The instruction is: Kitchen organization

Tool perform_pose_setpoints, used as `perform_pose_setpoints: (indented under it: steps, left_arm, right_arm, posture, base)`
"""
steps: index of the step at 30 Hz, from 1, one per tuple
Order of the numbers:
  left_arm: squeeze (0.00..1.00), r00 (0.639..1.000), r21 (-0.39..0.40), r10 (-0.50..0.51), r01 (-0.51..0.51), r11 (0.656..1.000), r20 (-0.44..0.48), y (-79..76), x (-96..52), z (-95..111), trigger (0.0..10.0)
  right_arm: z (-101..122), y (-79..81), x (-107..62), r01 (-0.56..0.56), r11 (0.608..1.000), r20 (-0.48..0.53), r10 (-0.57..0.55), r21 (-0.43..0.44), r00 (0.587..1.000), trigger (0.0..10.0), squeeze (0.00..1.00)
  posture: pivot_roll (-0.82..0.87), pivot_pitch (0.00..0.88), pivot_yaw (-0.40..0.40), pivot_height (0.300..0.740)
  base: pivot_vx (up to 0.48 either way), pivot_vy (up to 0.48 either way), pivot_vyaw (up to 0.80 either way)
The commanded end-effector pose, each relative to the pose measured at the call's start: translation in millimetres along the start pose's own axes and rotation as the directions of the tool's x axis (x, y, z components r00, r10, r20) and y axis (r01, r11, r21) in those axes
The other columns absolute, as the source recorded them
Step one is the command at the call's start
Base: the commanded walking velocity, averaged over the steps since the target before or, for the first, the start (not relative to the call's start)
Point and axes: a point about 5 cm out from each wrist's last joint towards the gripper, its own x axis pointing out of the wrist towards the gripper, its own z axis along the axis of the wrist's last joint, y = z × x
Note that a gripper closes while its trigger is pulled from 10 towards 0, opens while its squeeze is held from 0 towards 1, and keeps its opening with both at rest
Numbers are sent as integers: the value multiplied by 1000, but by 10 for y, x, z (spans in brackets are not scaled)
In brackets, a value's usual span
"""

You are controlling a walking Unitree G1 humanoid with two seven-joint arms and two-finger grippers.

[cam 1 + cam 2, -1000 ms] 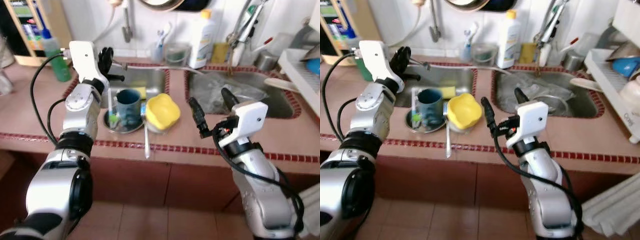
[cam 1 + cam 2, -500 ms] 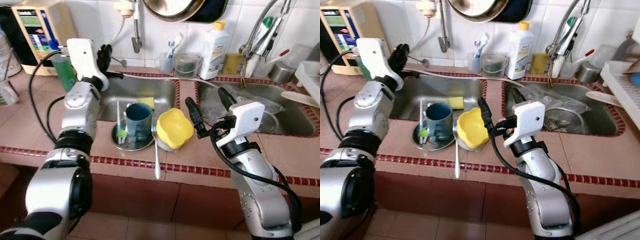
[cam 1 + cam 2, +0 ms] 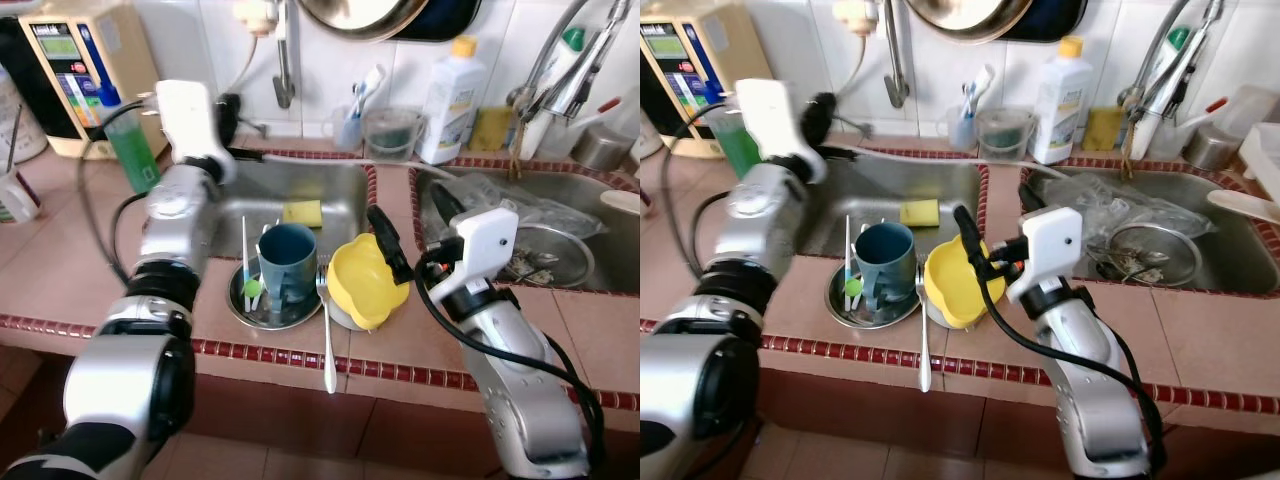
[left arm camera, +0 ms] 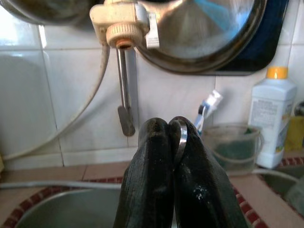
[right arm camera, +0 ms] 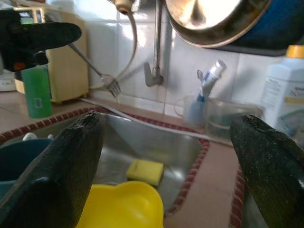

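One steel fork [image 3: 327, 340] on the tiled counter edge at 6 o'clock. One round steel plate [image 3: 243, 307] carrying one blue mug [image 3: 285, 268]. One glossy yellow bowl [image 3: 366, 284], tilted. Right gripper [image 3: 411, 228] spread wide, empty, just to the right of the bowl, above it. One yellow sponge [image 3: 301, 213] in the steel sink [image 3: 340, 190]. Left gripper [image 4: 167, 142], at 11 o'clock, clamped on one metal fork [image 5: 96, 70].

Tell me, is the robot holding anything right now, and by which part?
Yes. The left end effector is shut on a fork, pinching its handle end. The right end effector is open above the yellow bowl, holding nothing.
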Motion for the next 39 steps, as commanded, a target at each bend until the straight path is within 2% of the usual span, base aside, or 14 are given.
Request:
perform_pose_setpoints:
  steps: [1, 6, 15, 24, 36, 39]
  left_arm:
    - [0, 1000, 26, 12, -12, 1000, -12, 90, 6, 40, 10000]
    - [0, 997, 89, -15, 22, 996, -78, 39, 38, -8, 10000]
    - [0, 987, 170, -66, 91, 981, -148, -31, 77, -46, 10000]
    - [0, 972, 183, -129, 165, 969, -195, -133, 82, -117, 10000]
    - [0, 965, 173, -139, 180, 968, -224, -184, 99, -142, 10000]
    - [0, 963, 177, -136, 179, 968, -233, -177, 89, -163, 10000]
  right_arm:
    - [50, 42, -3, -13, 1000, 7, 13, 11, 1000, 10000, 0]
    - [34, 27, -144, -44, 999, -34, 45, 11, 998, 10000, 0]
    - [36, 77, -368, -92, 993, -94, 99, 71, 991, 10000, 0]
    - [84, 173, -494, -118, 985, -109, 132, 123, 985, 10000, 0]
    - [120, 254, -608, -120, 980, -132, 141, 160, 981, 10000, 0]
    - [164, 225, -621, -103, 979, -112, 124, 175, 986, 10000, 0]
  posture:
    - [-219, 0, 36, 740]
    - [-232, 0, 40, 740]
    - [-273, 0, 59, 740]
    - [-307, 12, 77, 740]
    - [-334, 36, 99, 740]
    - [-339, 39, 104, 740]
  base:
    - [0, 0, 0]
    - [0, 0, 0]
    - [0, 0, 0]
    - [0, 0, 0]
    - [0, 0, 0]
    - [0, 0, 0]
